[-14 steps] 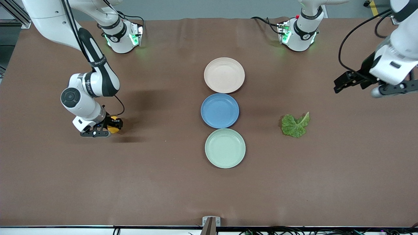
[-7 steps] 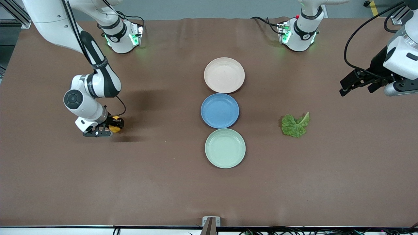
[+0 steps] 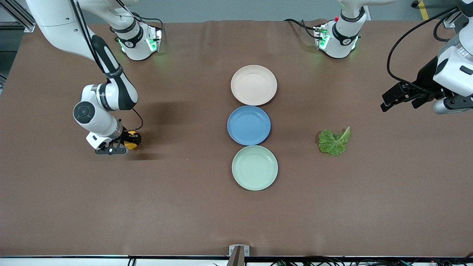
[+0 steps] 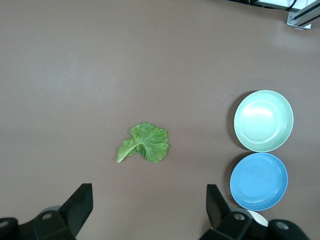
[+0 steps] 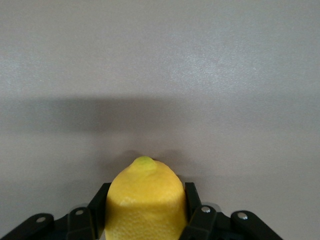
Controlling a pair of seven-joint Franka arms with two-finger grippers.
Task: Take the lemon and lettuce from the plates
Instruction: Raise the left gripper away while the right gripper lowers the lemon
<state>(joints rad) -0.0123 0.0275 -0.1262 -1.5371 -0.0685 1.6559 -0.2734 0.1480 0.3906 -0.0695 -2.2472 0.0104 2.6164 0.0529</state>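
table (image 3: 184, 207): brown cloth | on it: cream plate (image 3: 254, 85), blue plate (image 3: 248, 125), mint plate (image 3: 254, 167), lettuce (image 3: 333, 141)

Three plates (image 3: 254, 85) in a row mid-counter (image 3: 184, 207); lettuce (image 3: 334, 141) lies toward the left arm's end; lemon (image 3: 130, 144) — in the right tool (image 3: 127, 142) — toward the right arm's end.

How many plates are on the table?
3, in a row mid-table, none hidden: the beige-cream plate farthest from the front camera, the blue plate in the middle, the mint green plate nearest.
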